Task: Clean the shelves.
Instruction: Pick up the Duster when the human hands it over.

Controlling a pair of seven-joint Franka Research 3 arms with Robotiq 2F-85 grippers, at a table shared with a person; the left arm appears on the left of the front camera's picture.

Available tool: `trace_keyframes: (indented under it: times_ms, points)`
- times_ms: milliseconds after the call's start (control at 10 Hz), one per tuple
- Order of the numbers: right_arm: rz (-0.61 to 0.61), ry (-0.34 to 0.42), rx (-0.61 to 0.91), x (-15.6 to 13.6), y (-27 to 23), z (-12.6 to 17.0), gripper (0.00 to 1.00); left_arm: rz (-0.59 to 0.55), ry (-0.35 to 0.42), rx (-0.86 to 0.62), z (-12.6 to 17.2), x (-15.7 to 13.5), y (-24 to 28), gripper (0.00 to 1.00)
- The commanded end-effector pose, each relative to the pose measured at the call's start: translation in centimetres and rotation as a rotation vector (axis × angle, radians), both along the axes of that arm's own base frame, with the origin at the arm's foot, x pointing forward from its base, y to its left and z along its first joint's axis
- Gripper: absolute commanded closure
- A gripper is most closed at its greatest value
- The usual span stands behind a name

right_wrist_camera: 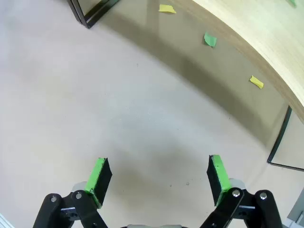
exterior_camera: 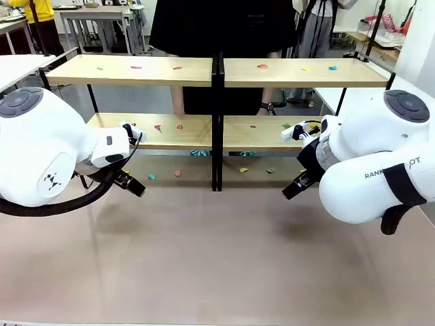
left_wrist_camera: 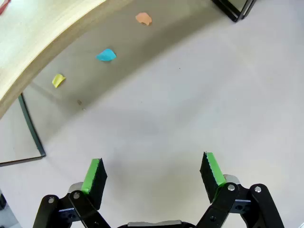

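**Status: cleaning not begun, as judged from the present layout.**

1. The table (exterior_camera: 217, 272) carries the shelves (exterior_camera: 136, 71) along its far side. They stand upright and span nearly its full width. A person (exterior_camera: 224, 27) stands behind them.
2. The upper boards (exterior_camera: 299, 73) hold six small coloured scraps, among them a red scrap (exterior_camera: 262, 66) on the right unit. No cleared section is apparent.
3. The lower boards (exterior_camera: 170, 139) hold at least four more scraps.
4. Further scraps lie on the table beneath the lower boards:
   - On the left side: an orange scrap (left_wrist_camera: 143, 19), a blue scrap (left_wrist_camera: 106, 55) and a yellow scrap (left_wrist_camera: 58, 80).
   - On the right side: a green scrap (right_wrist_camera: 210, 39) between two yellow ones.
5. The left gripper (left_wrist_camera: 154, 166) hovers over bare table in front of the left unit. Its fingers are spread wide, with nothing between the pads.
6. The right gripper (right_wrist_camera: 159, 166) hovers over bare table in front of the right unit. It is likewise spread wide and carries nothing.

**Remaining work:** remove every scrap from both tiers of both units. Neither gripper is yet near a scrap.
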State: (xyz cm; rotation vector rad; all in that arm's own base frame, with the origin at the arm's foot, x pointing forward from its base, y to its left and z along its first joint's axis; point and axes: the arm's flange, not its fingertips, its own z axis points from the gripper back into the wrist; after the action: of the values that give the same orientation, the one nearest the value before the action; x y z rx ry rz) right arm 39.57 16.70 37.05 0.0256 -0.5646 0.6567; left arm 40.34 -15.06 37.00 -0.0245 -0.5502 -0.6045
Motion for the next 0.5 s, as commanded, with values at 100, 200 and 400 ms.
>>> trace_keyframes:
  times_ms: [100,200,400]
  points:
    - [0.000,0.000,0.000,0.00,0.00,0.01,0.00,0.000,0.000,0.000,0.02,0.00,0.00,0.00]
    - [0.000,0.000,0.000,0.00,0.00,0.01,0.00,0.000,0.000,0.000,0.02,0.00,0.00,0.00]
    - [0.000,0.000,0.000,0.00,0.00,0.01,0.00,0.000,0.000,0.000,0.02,0.00,0.00,0.00]
